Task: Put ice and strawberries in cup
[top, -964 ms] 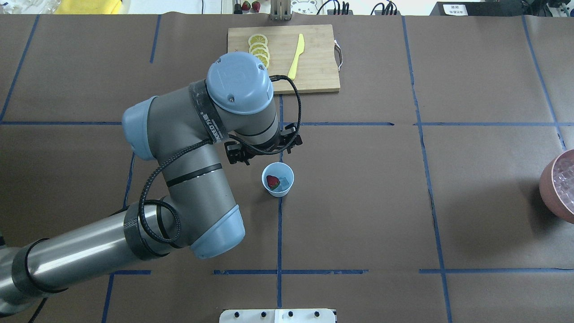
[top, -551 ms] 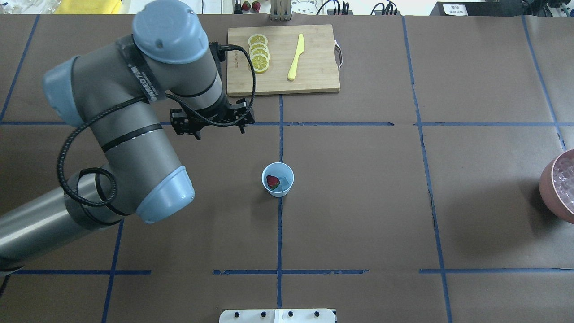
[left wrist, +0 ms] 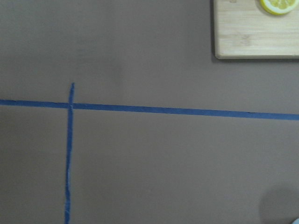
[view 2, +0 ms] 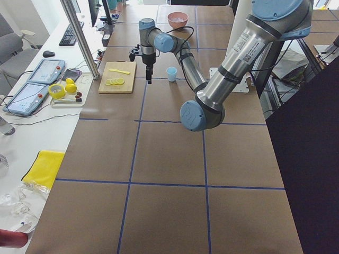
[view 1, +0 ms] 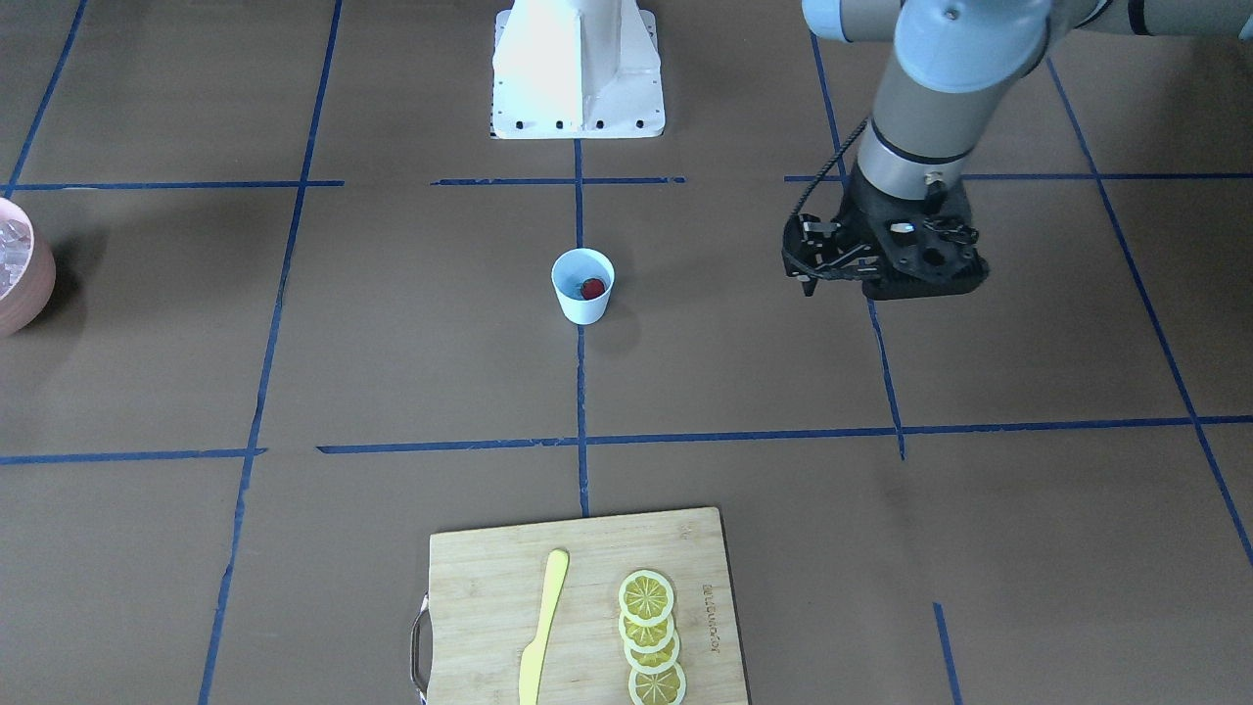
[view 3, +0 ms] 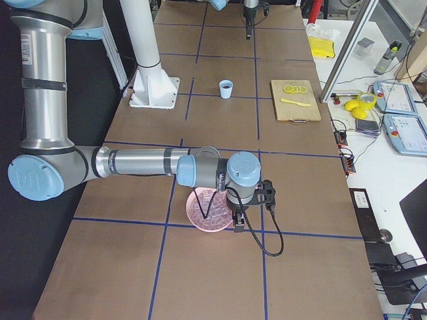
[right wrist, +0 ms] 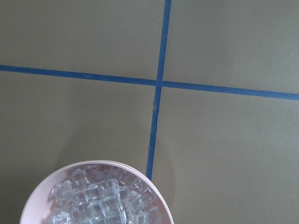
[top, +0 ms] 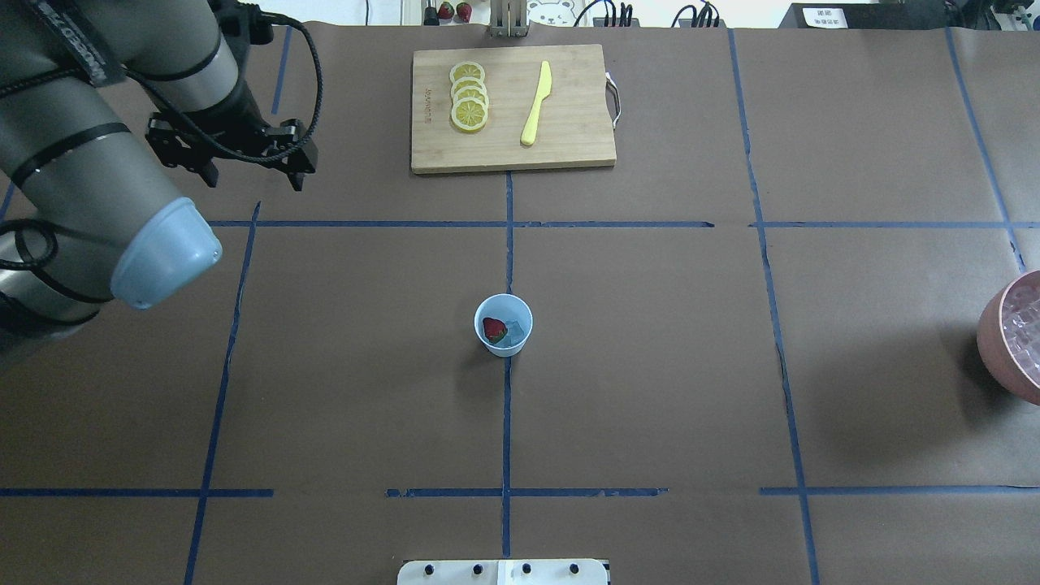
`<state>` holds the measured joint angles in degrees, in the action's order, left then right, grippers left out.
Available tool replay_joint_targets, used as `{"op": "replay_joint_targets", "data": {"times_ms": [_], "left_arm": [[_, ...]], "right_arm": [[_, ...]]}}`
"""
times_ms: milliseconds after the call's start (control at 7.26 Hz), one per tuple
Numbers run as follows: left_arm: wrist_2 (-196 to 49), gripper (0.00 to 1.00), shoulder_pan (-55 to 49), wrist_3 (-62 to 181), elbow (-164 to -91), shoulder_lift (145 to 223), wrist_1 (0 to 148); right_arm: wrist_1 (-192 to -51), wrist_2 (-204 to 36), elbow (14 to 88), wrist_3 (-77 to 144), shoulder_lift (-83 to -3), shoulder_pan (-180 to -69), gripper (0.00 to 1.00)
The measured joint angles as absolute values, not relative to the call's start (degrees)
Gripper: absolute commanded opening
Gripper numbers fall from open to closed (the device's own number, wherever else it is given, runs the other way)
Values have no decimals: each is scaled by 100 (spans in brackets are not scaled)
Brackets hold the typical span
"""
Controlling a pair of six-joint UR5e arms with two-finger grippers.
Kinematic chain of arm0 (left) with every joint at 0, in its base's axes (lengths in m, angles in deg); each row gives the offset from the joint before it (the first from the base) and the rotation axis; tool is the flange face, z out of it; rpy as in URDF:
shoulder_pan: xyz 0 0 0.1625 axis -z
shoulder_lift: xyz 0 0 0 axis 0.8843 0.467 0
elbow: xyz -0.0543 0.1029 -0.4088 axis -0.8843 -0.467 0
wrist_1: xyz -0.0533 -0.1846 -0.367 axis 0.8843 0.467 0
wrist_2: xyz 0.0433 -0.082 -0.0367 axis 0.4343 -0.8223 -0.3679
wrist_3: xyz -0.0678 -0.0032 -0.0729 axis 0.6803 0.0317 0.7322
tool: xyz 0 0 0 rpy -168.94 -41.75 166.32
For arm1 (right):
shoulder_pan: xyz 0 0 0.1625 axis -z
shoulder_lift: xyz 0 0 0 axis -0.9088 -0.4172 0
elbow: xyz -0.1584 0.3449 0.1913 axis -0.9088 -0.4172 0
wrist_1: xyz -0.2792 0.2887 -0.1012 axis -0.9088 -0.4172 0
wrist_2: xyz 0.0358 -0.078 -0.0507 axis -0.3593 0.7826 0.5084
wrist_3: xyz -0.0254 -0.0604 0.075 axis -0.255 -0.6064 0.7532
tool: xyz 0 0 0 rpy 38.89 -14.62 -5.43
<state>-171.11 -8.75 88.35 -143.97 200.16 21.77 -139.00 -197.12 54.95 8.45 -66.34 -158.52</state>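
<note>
The pale blue cup [top: 503,325] stands upright at the table's middle and also shows in the front view [view 1: 582,286]. A small red strawberry [top: 493,328] and a clear ice cube [top: 513,331] lie inside it. My left gripper [top: 253,172] hangs empty above bare table, far to the cup's left and toward the far side, and its jaws look open. My right gripper [view 3: 235,217] shows only in the exterior right view, over the rim of the pink bowl [view 3: 212,208]. It is open. The bowl holds several ice cubes [right wrist: 100,203].
A wooden cutting board [top: 569,122] at the far middle carries lemon slices [top: 469,97] and a yellow knife [top: 536,101]. Two spare strawberries [top: 455,10] sit past the table's far edge. The pink bowl [top: 1016,341] is at the right edge.
My left arm has swung away from just beside the cup, leftward and toward the far side of the table. The cup and its contents have not moved.
</note>
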Motion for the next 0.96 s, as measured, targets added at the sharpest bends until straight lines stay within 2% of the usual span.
{"op": "replay_joint_targets", "data": {"times_ms": [275, 964], "left_arm": [[-17342, 100, -163, 7469, -14402, 19542, 1965], [-18179, 100, 1705, 4403, -14217, 17670, 2375]], "right_arm": [[-13632, -19700, 5490, 1117, -6727, -15864, 99], [-13571, -19743, 5486, 1268, -6671, -15868, 99]]}}
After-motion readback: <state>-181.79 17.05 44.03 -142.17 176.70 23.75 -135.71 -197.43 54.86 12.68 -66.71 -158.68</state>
